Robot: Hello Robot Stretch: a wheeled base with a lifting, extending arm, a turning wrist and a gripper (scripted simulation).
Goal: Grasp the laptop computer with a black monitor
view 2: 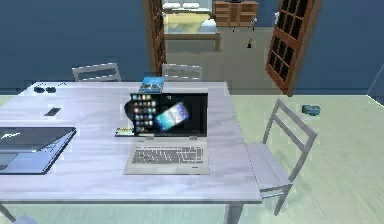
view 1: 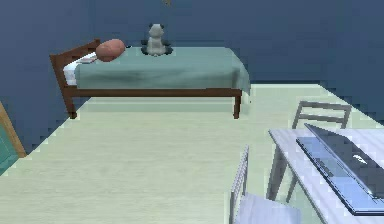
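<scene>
On the pale grey table (view 2: 225,120) an open laptop (view 2: 168,135) stands near the middle, its black monitor showing colourful pictures and its silver keyboard facing the near edge. A second, dark grey laptop (view 2: 30,148) lies near the table's left end in the arm side view. It appears again at the forward view's right as the grey laptop (view 1: 350,160) on the table (view 1: 290,150).
Chairs (view 2: 97,71) (view 2: 181,71) stand along the table's far side, another chair (view 2: 285,140) at its right end. A phone (view 2: 52,111) and a blue flat item (view 2: 152,83) lie on the table. An open wooden door (view 2: 290,40) is beyond. A bed (view 1: 150,70) stands ahead.
</scene>
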